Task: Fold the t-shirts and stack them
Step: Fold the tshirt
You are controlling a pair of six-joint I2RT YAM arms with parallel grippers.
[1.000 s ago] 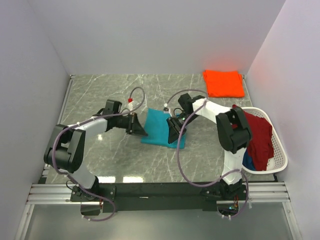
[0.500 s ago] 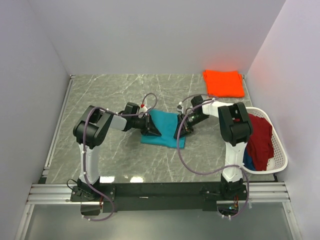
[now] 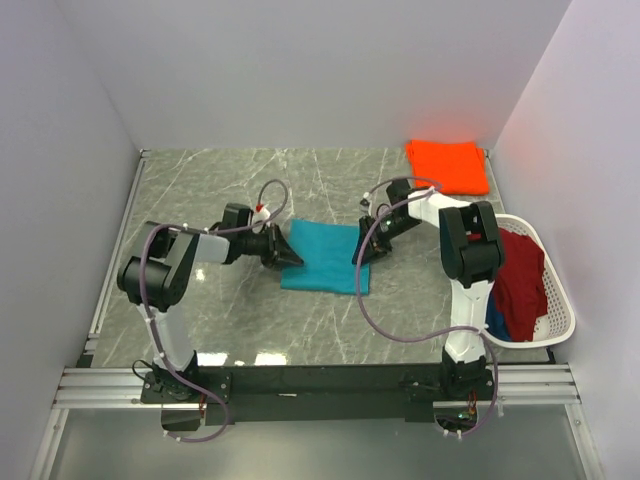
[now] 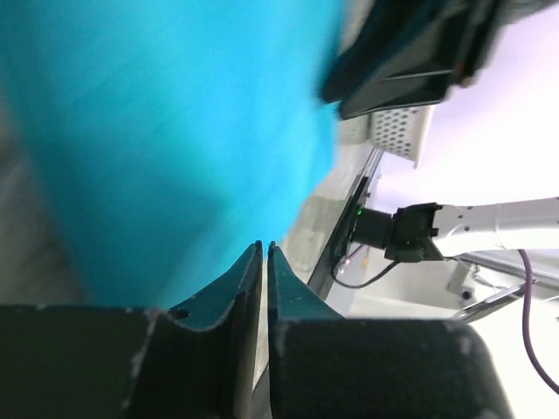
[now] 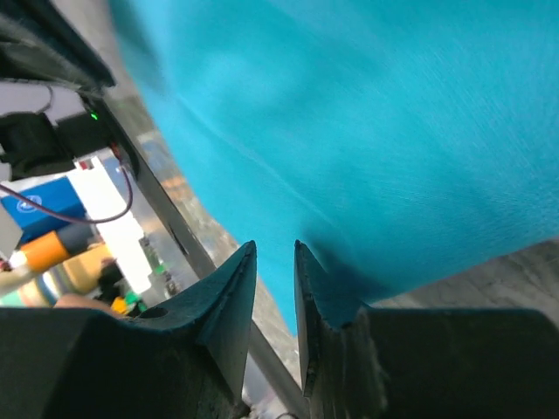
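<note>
A teal t-shirt [image 3: 325, 256] lies folded flat at the table's middle; it fills the left wrist view [image 4: 166, 131] and the right wrist view [image 5: 376, 122]. My left gripper [image 3: 291, 257] lies low at the shirt's left edge, its jaws shut with nothing between them [image 4: 265, 246]. My right gripper [image 3: 364, 254] lies low at the shirt's right edge, its jaws a narrow gap apart over the cloth and holding nothing [image 5: 275, 246]. A folded orange t-shirt [image 3: 447, 166] lies at the back right. A dark red t-shirt [image 3: 520, 268] and a blue one [image 3: 495, 318] lie in the basket.
A white plastic laundry basket [image 3: 561, 303] stands at the right edge, beside the right arm; its holed wall shows in the left wrist view [image 4: 397, 131]. Grey walls close in the marbled table [image 3: 200, 190] at the back and both sides.
My left gripper has drawn back left, off the teal shirt to its left edge. My right gripper has shifted a little up and right along the shirt's right edge. The shirt lies flatter.
</note>
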